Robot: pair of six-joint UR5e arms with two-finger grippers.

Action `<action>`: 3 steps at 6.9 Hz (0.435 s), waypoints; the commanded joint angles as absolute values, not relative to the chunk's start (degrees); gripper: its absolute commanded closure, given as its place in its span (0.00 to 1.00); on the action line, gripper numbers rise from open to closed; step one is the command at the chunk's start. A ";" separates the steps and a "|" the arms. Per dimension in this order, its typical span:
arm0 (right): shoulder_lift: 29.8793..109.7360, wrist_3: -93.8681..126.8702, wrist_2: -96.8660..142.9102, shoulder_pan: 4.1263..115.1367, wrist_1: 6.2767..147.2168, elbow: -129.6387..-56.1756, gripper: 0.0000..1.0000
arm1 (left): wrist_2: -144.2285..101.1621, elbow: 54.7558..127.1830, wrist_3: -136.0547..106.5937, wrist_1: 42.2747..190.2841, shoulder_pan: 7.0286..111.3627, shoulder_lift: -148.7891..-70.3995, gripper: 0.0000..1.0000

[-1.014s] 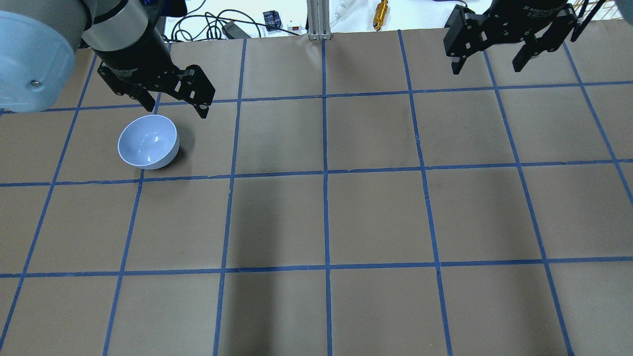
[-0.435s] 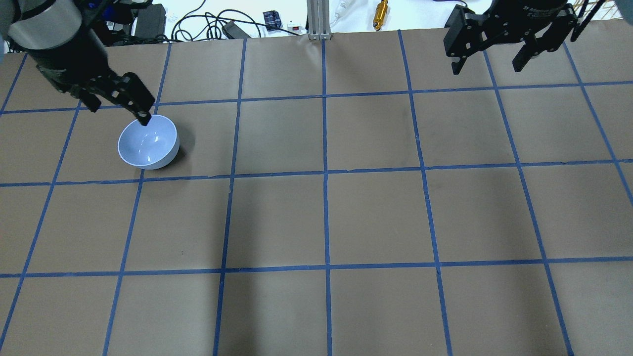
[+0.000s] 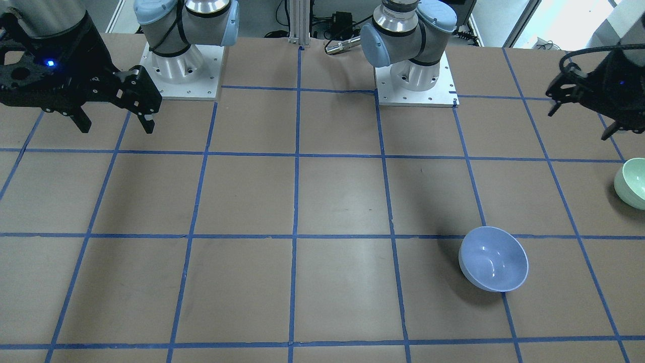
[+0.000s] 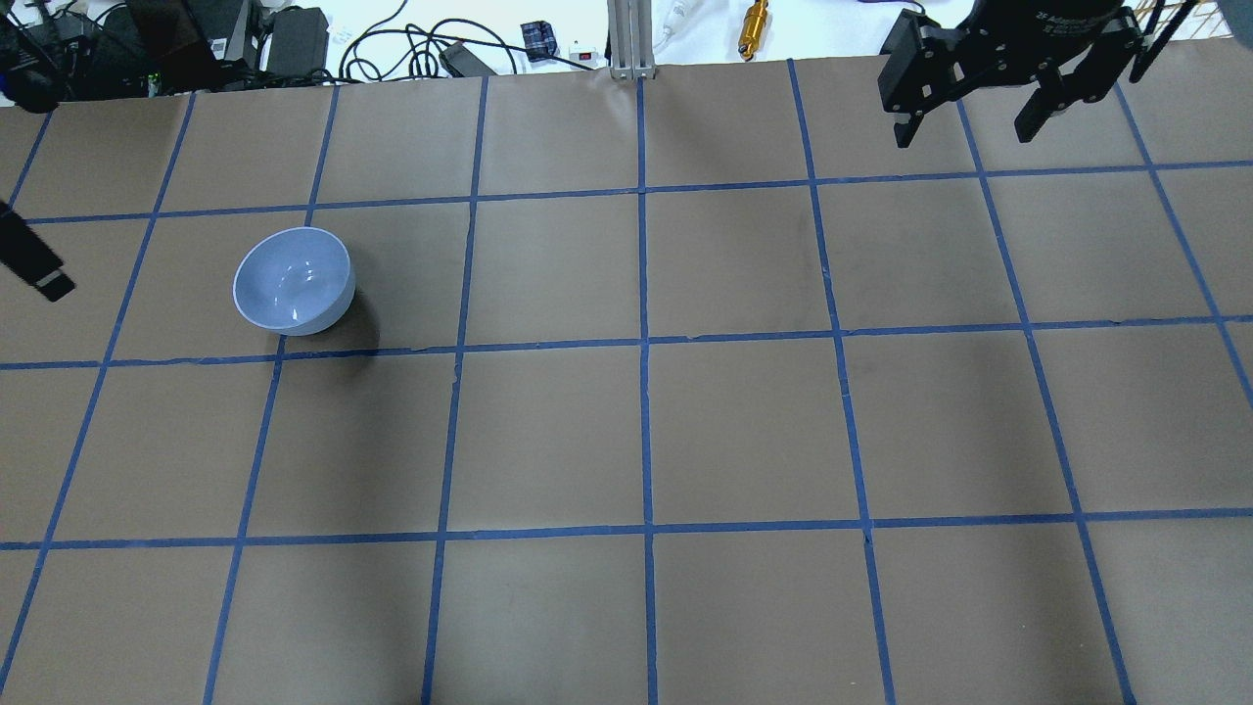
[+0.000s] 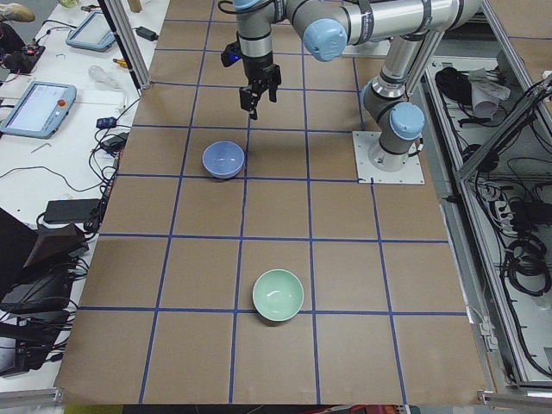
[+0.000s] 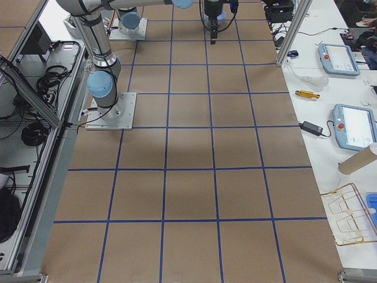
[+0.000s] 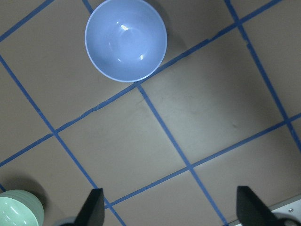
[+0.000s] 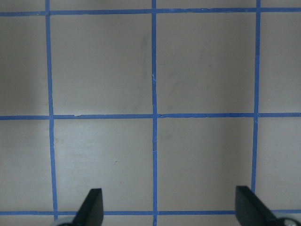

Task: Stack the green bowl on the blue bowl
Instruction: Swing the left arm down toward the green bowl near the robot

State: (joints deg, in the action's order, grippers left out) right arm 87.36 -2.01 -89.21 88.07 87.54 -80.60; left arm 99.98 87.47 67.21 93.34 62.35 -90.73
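The blue bowl (image 4: 294, 281) stands upright on the brown paper at the left; it also shows in the front view (image 3: 494, 258) and the left wrist view (image 7: 125, 40). The green bowl (image 3: 632, 184) stands upright further left, cut by the front view's right edge and outside the overhead view. It shows whole in the exterior left view (image 5: 278, 294) and in the left wrist view's bottom corner (image 7: 19, 207). My left gripper (image 3: 579, 121) hovers open and empty, near the green bowl on the robot's side. Only one fingertip (image 4: 49, 286) shows overhead. My right gripper (image 4: 964, 135) hangs open and empty at the far right.
The table is covered in brown paper with a blue tape grid. Cables, a gold object (image 4: 754, 29) and an aluminium post (image 4: 626, 39) lie beyond its far edge. The two arm bases (image 3: 176, 65) (image 3: 415, 75) stand at the robot's side.
My left gripper has swung left, from beside the blue bowl's far rim to the overhead view's left edge. The blue bowl and the right arm have not moved.
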 commanded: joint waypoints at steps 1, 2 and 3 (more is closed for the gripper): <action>87.45 -2.02 -89.21 88.07 87.54 -80.60 0.00 | 100.02 87.45 93.67 87.49 52.41 -94.99 0.00; 87.45 -2.02 -89.21 88.07 87.54 -80.60 0.00 | 100.28 87.36 107.18 87.10 48.12 -97.53 0.00; 87.36 -2.02 -89.21 88.07 87.54 -80.60 0.00 | 100.02 88.15 119.32 80.05 42.51 -100.17 0.00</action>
